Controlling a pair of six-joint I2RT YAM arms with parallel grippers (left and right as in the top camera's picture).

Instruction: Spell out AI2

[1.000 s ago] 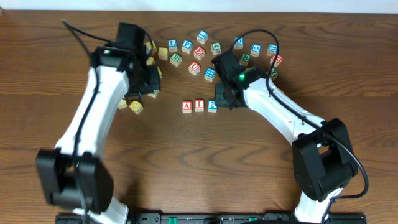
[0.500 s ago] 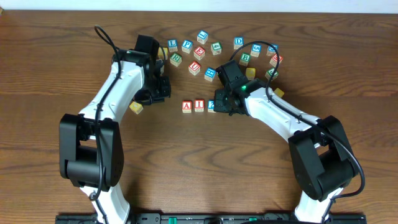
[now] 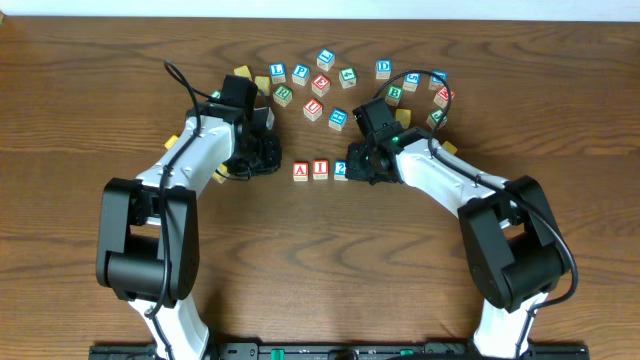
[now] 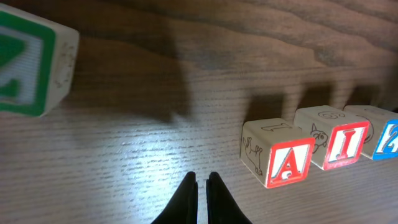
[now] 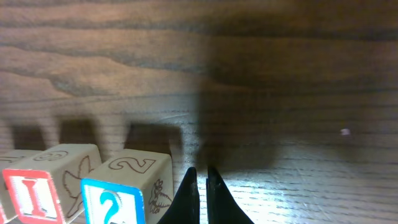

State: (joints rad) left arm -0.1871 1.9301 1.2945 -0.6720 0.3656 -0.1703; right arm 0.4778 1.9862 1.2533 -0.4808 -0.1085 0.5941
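Three wooden blocks stand in a row on the table: a red A [image 3: 300, 171], a red I [image 3: 320, 169] and a blue 2 [image 3: 341, 170]. In the left wrist view the A [image 4: 284, 162], I [image 4: 339, 143] and 2 [image 4: 387, 135] lie to the right. My left gripper [image 4: 201, 178] is shut and empty, low over the wood just left of the A [image 3: 268, 158]. My right gripper [image 5: 200, 172] is shut and empty, right beside the 2 [image 5: 118, 193]; the I [image 5: 34, 186] shows at left. It sits at the row's right end [image 3: 358, 168].
Several loose letter blocks [image 3: 320, 84] lie in an arc behind the row, from yellow ones at the left [image 3: 243, 74] to a cluster at the right [image 3: 440, 95]. A green-edged block [image 4: 31, 62] shows at the far left of the left wrist view.
My left gripper has swung right and down toward the A block. My right gripper has moved slightly closer to the 2 block. The three blocks have not moved.
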